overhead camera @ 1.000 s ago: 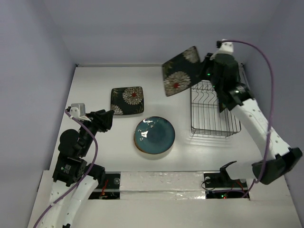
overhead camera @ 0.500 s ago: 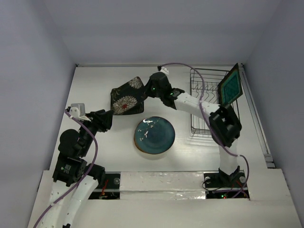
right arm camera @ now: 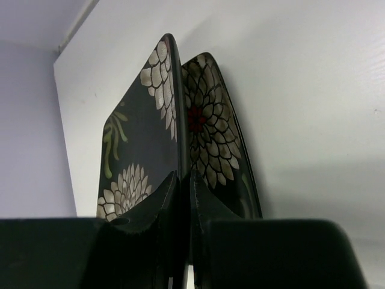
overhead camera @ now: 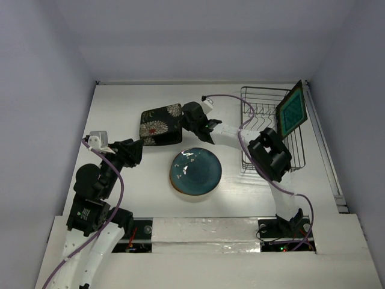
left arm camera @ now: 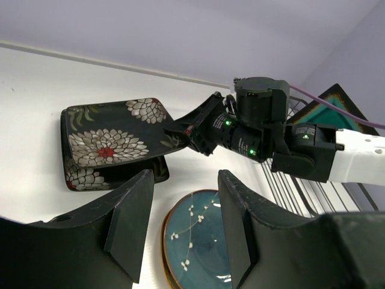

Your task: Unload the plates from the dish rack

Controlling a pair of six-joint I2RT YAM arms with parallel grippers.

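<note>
Right gripper [overhead camera: 182,124] clamped on edge of floral plate [left arm camera: 111,135], over second floral plate [left arm camera: 81,179], 11 o'clock of round plate [overhead camera: 195,171]. Left gripper [left arm camera: 185,180] jaws apart, empty.

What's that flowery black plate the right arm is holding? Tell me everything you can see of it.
The held plate is square with rounded corners, glossy black and ceramic-looking. It is painted with white chrysanthemum-like flowers, one with a red centre, and green leaves. The right hand pinches its rim at one edge. It hangs tilted, a little higher at the gripped side, directly over a matching plate lying flat on the white table. Whether the two plates touch is unclear.
</note>
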